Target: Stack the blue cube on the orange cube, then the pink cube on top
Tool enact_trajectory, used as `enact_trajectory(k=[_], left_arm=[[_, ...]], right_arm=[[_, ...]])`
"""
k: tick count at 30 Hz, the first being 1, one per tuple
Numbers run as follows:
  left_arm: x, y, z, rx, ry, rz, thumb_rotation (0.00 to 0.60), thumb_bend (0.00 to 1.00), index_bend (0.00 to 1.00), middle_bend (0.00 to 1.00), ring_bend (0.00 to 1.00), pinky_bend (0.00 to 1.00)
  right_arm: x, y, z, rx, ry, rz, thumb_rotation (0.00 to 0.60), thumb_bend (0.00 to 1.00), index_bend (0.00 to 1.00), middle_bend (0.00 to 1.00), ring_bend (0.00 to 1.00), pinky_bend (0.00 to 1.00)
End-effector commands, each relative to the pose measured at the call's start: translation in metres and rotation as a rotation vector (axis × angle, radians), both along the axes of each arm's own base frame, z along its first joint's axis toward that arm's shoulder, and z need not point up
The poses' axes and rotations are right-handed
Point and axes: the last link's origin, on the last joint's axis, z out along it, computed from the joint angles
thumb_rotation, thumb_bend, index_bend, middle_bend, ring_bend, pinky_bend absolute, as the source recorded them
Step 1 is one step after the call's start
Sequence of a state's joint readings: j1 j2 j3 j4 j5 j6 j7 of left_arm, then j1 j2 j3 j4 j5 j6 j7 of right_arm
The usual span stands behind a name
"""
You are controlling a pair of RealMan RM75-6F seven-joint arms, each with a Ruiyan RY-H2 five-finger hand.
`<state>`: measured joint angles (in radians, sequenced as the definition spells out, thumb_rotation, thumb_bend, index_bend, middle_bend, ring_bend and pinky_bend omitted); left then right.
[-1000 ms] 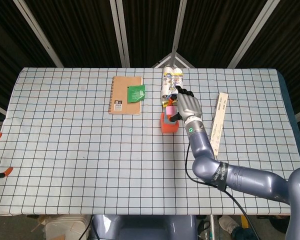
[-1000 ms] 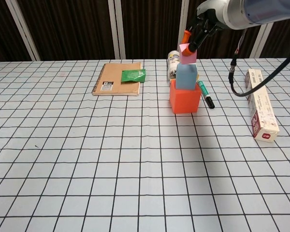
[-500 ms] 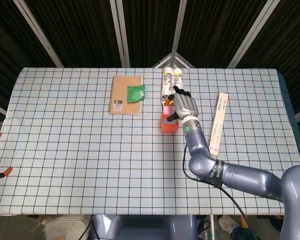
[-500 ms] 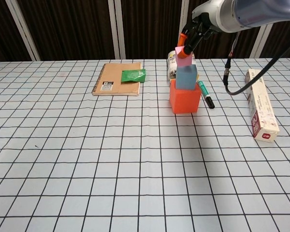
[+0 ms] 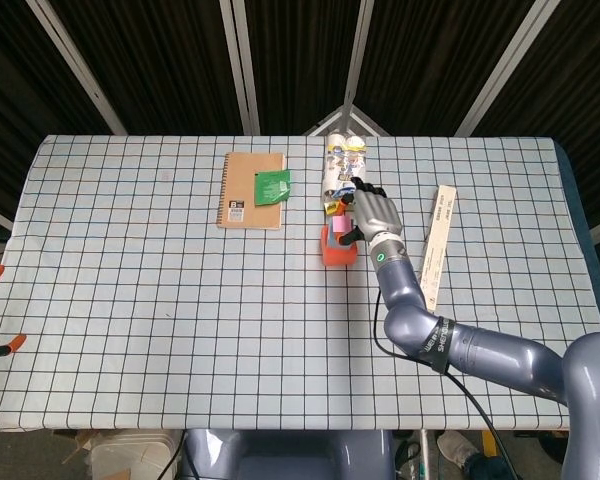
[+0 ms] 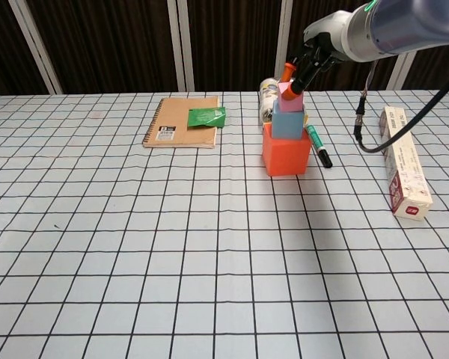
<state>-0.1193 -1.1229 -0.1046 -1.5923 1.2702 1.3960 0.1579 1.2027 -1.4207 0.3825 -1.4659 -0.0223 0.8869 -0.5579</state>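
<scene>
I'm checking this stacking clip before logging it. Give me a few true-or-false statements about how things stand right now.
1. The blue cube sits on the orange cube. True.
2. The pink cube lies on the table beside the stack. False: it is on top of the blue cube, with the right hand at it.
3. A green packet lies on the notebook. True.
4. The long white box leans against the orange cube. False: it lies apart, further right on the table.
5. The left hand holds the marker. False: the left hand is empty; the marker lies on the table by the orange cube.
</scene>
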Motion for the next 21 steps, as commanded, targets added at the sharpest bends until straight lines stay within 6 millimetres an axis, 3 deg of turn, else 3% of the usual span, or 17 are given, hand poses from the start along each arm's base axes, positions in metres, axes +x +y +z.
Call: enact_trajectory(k=[1, 21], left_arm=[[-0.0001, 0.0000, 0.0003, 0.001, 0.000, 0.001, 0.600, 0.11, 0.06, 0.00, 0.00, 0.00], [-0.0007, 0.0001, 0.0011, 0.002, -0.002, 0.002, 0.600, 0.11, 0.06, 0.00, 0.00, 0.00]], right_arm=[[0.0008, 0.0000, 0.0008, -0.001, -0.001, 0.003, 0.600, 0.36, 0.48, 0.00, 0.03, 0.00], [0.0017, -0.0023, 0.0012, -0.007, -0.002, -0.002, 0.600, 0.36, 0.48, 0.00, 0.03, 0.00]])
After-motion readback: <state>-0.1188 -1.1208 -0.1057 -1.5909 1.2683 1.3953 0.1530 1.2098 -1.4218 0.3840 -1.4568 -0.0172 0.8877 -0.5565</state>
